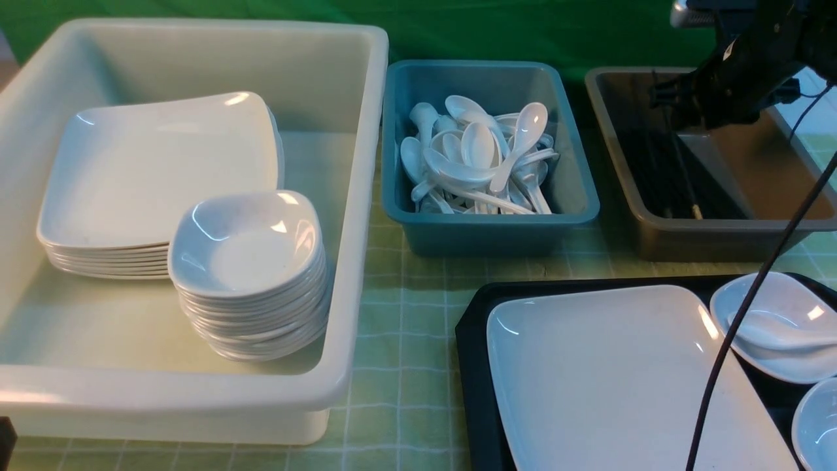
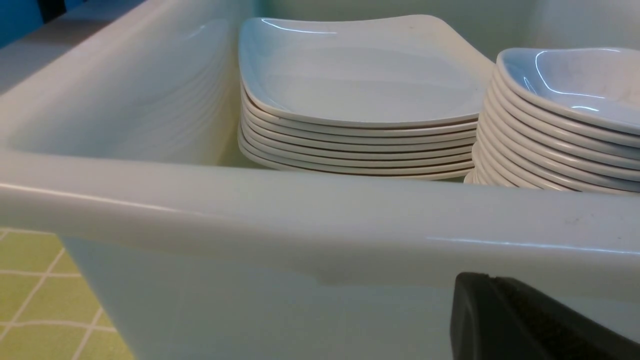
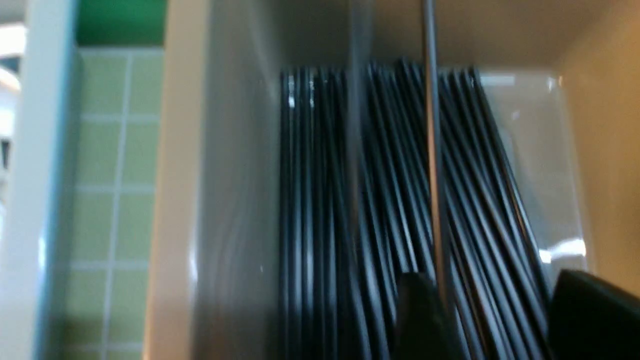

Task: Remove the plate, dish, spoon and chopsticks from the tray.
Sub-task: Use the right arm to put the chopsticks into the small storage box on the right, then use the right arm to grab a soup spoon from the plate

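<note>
Front view: R gripper (image 1: 667,98) hung over brown bin (image 1: 719,229) at 2 o'clock. Tray (image 1: 474,340) at 5 o'clock carried plate (image 1: 621,373) and dish (image 1: 785,294) w/ spoon (image 1: 778,333) inside, all approx. 6 o'clock from R gripper; R arm judged nearer.
L wrist view: L gripper (image 2: 525,325) fingers together, outside white tub (image 2: 300,215).
R wrist view: jaws apart. Chopsticks (image 3: 432,150) blurred, long axis parallel w/ pile (image 3: 320,200) below, apparently dropping.
</note>
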Tool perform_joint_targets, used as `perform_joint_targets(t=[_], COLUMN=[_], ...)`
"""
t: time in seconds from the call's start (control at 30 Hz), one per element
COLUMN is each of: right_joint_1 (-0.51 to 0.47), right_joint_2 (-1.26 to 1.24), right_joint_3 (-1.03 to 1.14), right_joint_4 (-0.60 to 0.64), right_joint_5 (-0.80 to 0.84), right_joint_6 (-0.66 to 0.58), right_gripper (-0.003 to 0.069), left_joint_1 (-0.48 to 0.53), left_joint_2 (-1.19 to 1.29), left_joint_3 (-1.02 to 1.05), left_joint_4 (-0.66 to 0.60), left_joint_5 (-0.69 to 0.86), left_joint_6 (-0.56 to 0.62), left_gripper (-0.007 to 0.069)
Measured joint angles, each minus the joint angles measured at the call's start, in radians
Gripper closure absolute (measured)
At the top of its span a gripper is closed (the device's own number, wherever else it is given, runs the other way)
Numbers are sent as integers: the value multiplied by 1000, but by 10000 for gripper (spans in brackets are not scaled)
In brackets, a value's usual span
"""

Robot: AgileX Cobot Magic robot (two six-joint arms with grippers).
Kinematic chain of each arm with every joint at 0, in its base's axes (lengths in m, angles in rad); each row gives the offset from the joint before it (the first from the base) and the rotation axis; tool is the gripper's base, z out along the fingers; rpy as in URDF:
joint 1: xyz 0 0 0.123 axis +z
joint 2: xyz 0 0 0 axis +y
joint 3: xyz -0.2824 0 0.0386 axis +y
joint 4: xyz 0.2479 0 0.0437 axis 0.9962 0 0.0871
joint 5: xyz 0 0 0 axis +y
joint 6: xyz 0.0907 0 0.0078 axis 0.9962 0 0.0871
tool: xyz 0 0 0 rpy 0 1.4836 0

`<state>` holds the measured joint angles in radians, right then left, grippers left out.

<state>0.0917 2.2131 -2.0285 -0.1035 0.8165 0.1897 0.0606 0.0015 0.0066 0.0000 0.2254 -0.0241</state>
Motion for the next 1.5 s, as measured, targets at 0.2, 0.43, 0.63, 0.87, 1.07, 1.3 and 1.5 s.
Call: perform_joint_targets(t=[0.2, 0.43, 0.63, 0.87, 1.07, 1.3, 1.5], right_joint_1=[-18, -66, -108, -122, -122, -122, -122], right_joint_2=[-38, -294, -489, -459, -381, -301, -270], right_joint_3=[-110, 21, 400, 742, 777, 777, 777], right_joint_4=[-52, -119, -149, -269, -407, -452, -500], right_joint_5=[310, 382, 396, 304, 248, 223, 200], right_joint_6=[-122, -281, -548, -712, -759, -832, -840], right_gripper=[447, 650, 601, 361, 320, 319, 319], left_joint_1=[0, 0, 0, 0, 0, 0, 0], left_joint_2=[0, -2, -2, -2, -2, -2, -2], left_joint_3=[0, 0, 0, 0, 0, 0, 0], left_joint_4=[0, 0, 0, 5, 5, 6, 10], left_joint_5=[0, 0, 0, 0, 0, 0, 0], left_joint_6=[0, 1, 1, 1, 1, 0, 0], left_gripper=[626, 626, 626, 626, 626, 626, 626])
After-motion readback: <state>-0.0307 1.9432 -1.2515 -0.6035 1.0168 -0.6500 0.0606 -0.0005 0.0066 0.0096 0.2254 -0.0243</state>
